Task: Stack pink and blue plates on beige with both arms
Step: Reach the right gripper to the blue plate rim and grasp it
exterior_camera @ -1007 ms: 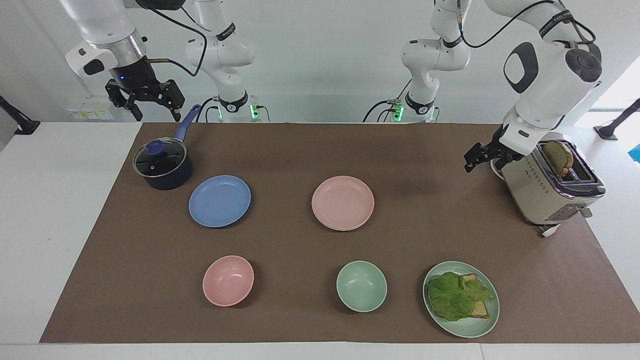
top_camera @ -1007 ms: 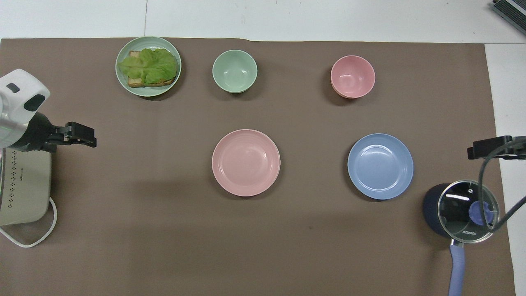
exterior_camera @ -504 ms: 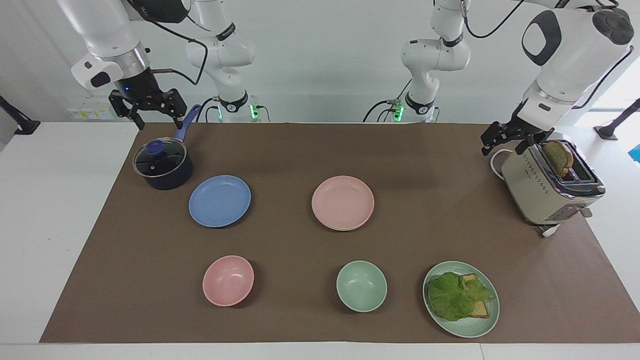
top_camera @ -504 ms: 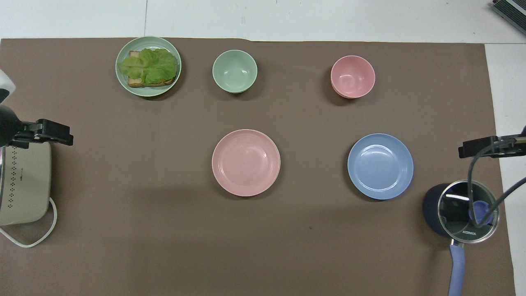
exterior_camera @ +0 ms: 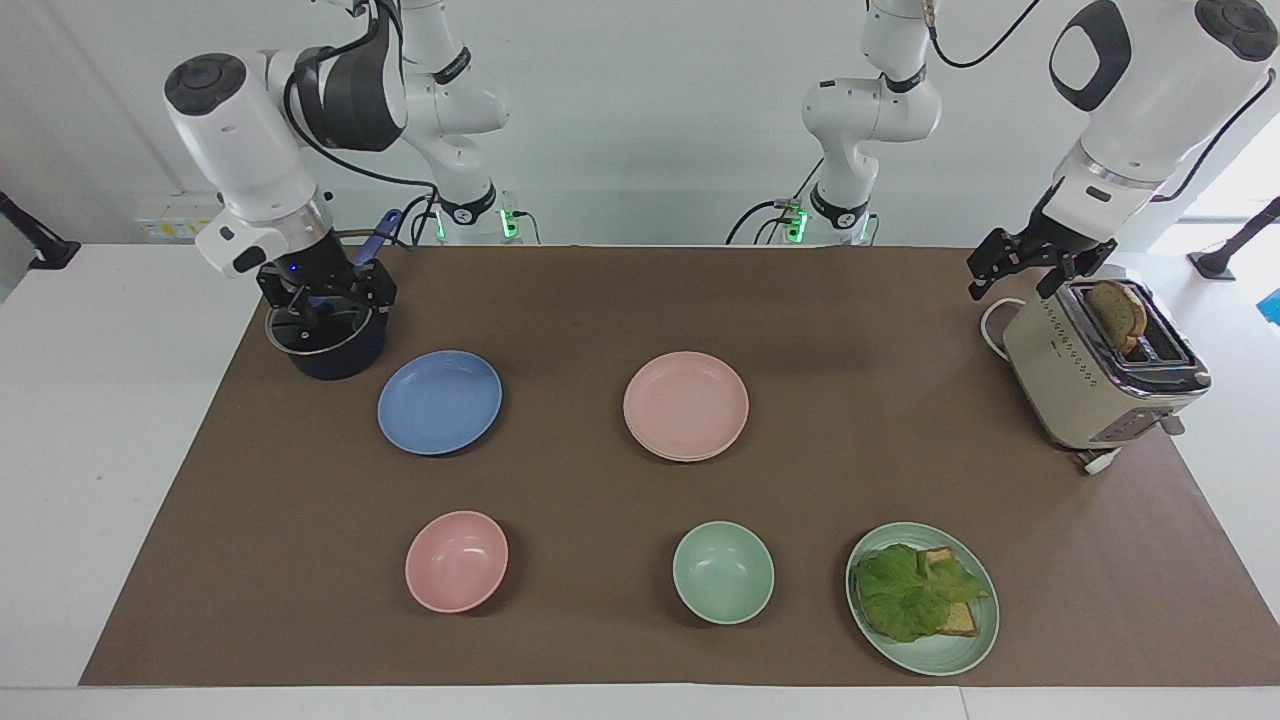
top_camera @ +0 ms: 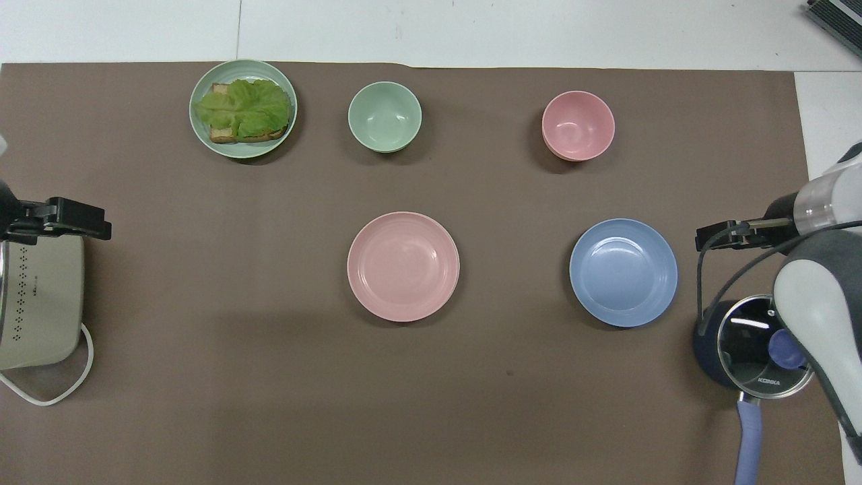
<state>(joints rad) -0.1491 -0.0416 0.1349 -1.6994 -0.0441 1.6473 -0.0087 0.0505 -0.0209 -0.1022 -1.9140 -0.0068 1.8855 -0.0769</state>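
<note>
The blue plate (exterior_camera: pixel 440 402) (top_camera: pixel 623 272) lies flat on the brown mat beside a dark pot. The pink plate (exterior_camera: pixel 686 403) (top_camera: pixel 403 265) lies mid-mat, and no beige plate shows under it. My right gripper (exterior_camera: pixel 328 298) (top_camera: pixel 715 237) hangs open and empty over the pot, close to the blue plate. My left gripper (exterior_camera: pixel 1012 280) (top_camera: pixel 84 221) is open and empty in the air beside the toaster, well away from the pink plate.
A lidded dark pot (exterior_camera: pixel 325 340) with a blue handle stands by the blue plate. A toaster (exterior_camera: pixel 1100 370) holding bread sits at the left arm's end. A pink bowl (exterior_camera: pixel 456 560), a green bowl (exterior_camera: pixel 722 572) and a green plate (exterior_camera: pixel 965 650) with lettuce toast lie farthest from the robots.
My right gripper came down and swung in over the pot toward the blue plate. My left gripper rose and drew back beside the toaster. The plates stayed put.
</note>
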